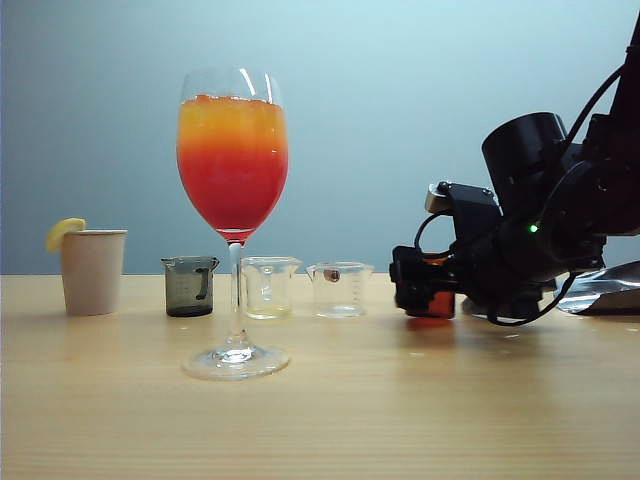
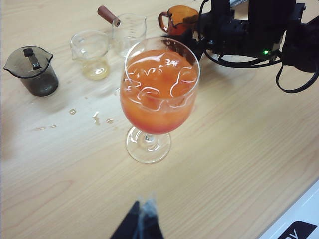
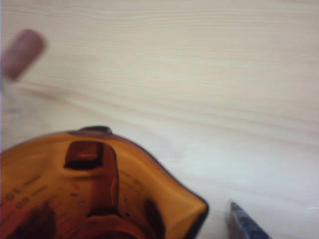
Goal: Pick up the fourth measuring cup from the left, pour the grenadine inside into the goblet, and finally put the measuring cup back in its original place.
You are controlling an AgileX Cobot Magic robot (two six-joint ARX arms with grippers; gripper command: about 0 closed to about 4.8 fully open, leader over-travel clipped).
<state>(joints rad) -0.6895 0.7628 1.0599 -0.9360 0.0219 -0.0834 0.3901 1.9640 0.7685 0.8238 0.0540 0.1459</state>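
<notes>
The goblet (image 1: 232,150) stands left of the table's middle, filled with orange juice over a deep red layer of grenadine (image 1: 232,200). Seen from the left wrist, the goblet (image 2: 159,89) holds swirled orange-red liquid. The fourth measuring cup (image 1: 437,302), amber, stands on the table at the right end of the cup row. My right gripper (image 1: 420,288) is open around it. In the right wrist view a gap separates one finger (image 3: 241,226) from the amber cup (image 3: 99,189), which shows dark red traces inside. My left gripper (image 2: 144,211) is shut and empty, hovering high above the table.
A paper cup (image 1: 93,270) with a lemon slice stands far left. Beside it come a smoky grey cup (image 1: 190,286) and two clear cups (image 1: 268,287) (image 1: 340,289). Small droplets (image 2: 94,117) lie on the wood. Crinkled silvery material (image 1: 610,288) lies at the right edge.
</notes>
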